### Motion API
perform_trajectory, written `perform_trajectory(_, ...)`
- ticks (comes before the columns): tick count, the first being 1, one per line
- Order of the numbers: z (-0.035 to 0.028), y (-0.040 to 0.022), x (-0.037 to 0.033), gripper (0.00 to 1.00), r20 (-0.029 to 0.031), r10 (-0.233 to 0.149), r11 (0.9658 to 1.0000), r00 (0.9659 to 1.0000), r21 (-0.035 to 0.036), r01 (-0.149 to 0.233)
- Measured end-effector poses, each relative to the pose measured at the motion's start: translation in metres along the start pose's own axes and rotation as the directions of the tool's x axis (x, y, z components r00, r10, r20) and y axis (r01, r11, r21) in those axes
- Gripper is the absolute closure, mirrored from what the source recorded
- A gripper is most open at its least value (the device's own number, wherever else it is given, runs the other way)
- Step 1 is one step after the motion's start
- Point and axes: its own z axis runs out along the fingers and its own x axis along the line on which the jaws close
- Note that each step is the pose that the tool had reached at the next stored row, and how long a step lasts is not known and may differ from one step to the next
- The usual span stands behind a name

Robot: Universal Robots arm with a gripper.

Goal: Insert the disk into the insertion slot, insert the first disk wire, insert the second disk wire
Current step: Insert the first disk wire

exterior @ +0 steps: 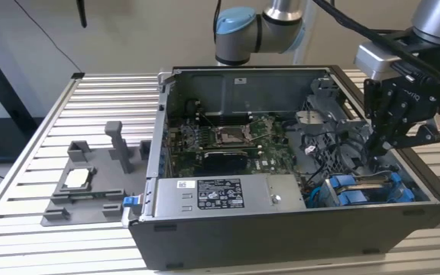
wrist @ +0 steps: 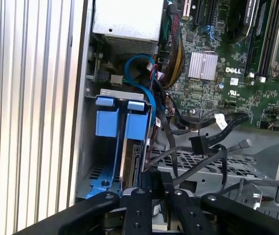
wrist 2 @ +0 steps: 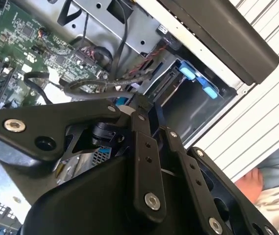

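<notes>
- The open computer case (exterior: 281,240) fills the centre and right of the exterior view, standing on a slatted table (exterior: 21,252).
- The arm (exterior: 251,28) is cut off by the top edge of the frame. Its gripper (exterior: 378,150) reaches down inside the case at the exterior view's right, just above the drive cage. In both wrist views its own black links cover the tips, so it cannot be told whether the claw is open, closed or gripping anything.
- The insertion slot (wrist: 122,93), a grey sheet-metal bay with blue parts, sits in the case corner at the exterior view's lower right.
- The disk (wrist: 131,164) stands on edge inside that slot, under its bright blue frame (wrist: 136,126). It shows edge-on as a narrow silver-brown strip. In the first wrist view its long axis runs from the blue tab straight toward the gripper. The cage wall and the gripper hide its flat faces and near end.
- Black cables (wrist: 198,144) with connector ends lie just beside the cage. Where they run under the gripper is hard to make out.
</notes>
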Motion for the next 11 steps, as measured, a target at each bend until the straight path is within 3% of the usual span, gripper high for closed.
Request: perform_trajectory(11,0.0065,-0.0143,0.0044,0.80,0.0037,0.002,0.9993,1.0000,-0.0365,-0.002)
